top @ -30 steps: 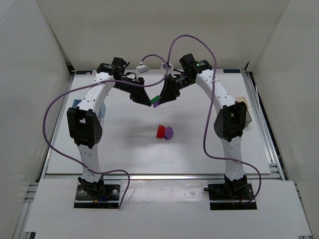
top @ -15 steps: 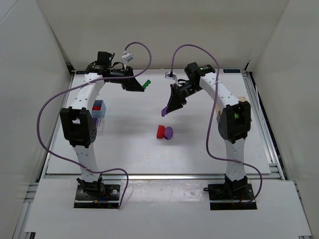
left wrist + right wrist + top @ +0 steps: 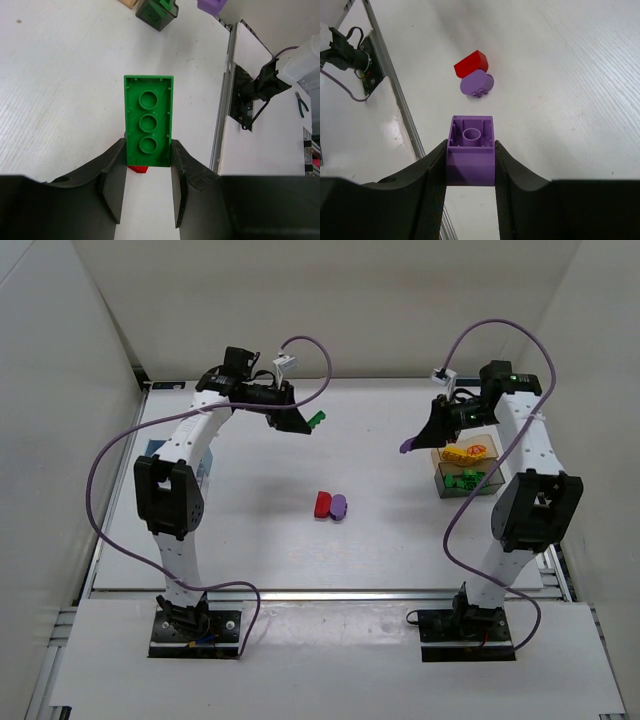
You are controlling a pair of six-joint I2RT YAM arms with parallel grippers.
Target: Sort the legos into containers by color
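Observation:
My left gripper [image 3: 306, 421] hangs above the far middle of the table, shut on a flat green lego [image 3: 316, 419] [image 3: 148, 120] that sticks out past its fingertips. My right gripper [image 3: 413, 443] is shut on a purple lego [image 3: 405, 447] [image 3: 470, 150], held in the air just left of the right-hand containers. A red lego [image 3: 322, 504] [image 3: 471, 63] and a rounded purple lego [image 3: 339, 506] [image 3: 476, 84] lie touching at the table's middle. The tan container [image 3: 470, 453] holds yellow pieces. The dark-clear container [image 3: 466, 481] [image 3: 157, 11] in front of it holds green ones.
The left arm's upper link covers the table's left side, so the containers there are hidden. Purple cables loop above both arms. A metal rail [image 3: 548, 540] runs along the table's right edge, and white walls close in the back and sides.
The two grippers, close together at the far middle a second ago, have drawn apart. The right arm swung right with the purple lego, uncovering the right-hand containers. The left still holds the green lego.

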